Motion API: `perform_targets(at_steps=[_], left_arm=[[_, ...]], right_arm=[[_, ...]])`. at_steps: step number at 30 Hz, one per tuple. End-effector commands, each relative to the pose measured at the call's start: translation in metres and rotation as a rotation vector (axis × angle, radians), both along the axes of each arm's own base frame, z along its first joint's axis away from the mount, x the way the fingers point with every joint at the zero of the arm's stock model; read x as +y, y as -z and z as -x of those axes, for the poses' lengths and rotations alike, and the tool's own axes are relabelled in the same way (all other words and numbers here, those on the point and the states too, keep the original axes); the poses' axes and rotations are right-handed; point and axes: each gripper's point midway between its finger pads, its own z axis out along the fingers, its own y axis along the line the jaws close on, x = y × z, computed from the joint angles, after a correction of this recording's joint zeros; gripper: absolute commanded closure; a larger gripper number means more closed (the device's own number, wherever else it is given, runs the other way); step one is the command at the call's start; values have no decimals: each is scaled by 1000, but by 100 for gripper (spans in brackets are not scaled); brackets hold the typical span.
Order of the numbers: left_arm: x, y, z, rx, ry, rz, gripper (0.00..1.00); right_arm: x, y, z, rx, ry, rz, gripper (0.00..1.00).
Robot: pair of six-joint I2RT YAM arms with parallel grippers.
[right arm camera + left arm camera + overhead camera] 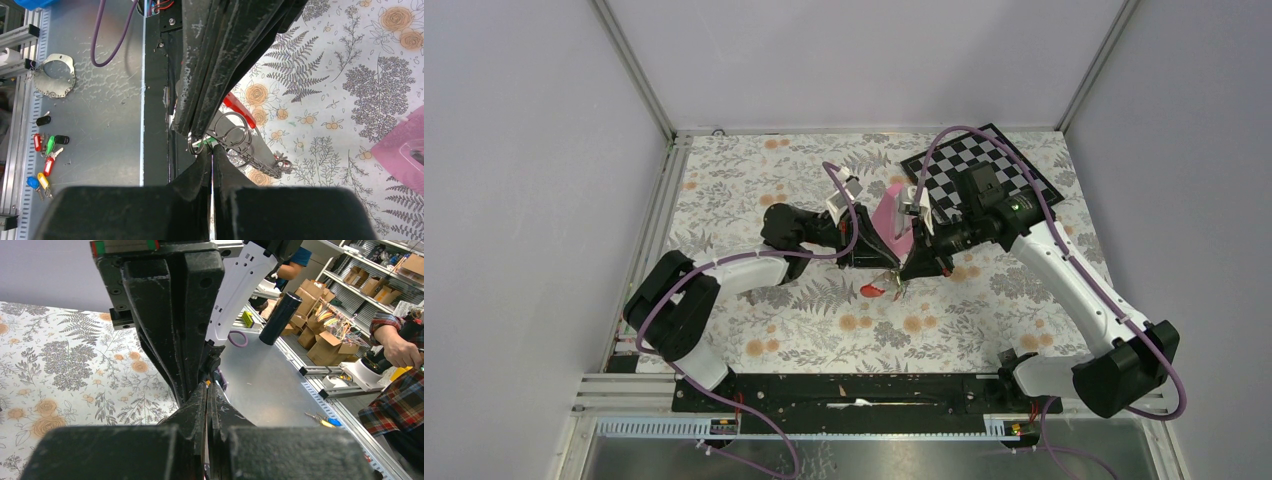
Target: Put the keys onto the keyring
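No text, number, brand or sign reads legibly in any of the three views.

Top view: the chequered board (984, 172) shows black and white squares only. Its rim is too small to make out any characters.

Left wrist view: the cardboard boxes (327, 347) on the shelving beyond the table may carry print, but at this size and blur nothing resolves into letters.

Right wrist view: the coloured key tags (44, 159) lying on the metal bench top (100, 125) are red, green, blue and yellow. Their faces are too small to read.
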Motion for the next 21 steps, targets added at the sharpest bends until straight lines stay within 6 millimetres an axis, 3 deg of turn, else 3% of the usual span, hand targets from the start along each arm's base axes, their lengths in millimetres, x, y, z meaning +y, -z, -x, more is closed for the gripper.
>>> perform_targets(at_steps=[1, 21], left_arm=[[2, -18, 17, -121, 62, 67, 100], [3, -5, 18, -156, 101, 34, 100]], right_arm=[[4, 2, -11, -18, 10, -10, 100], [-7, -20, 8, -84, -27, -14, 100]])
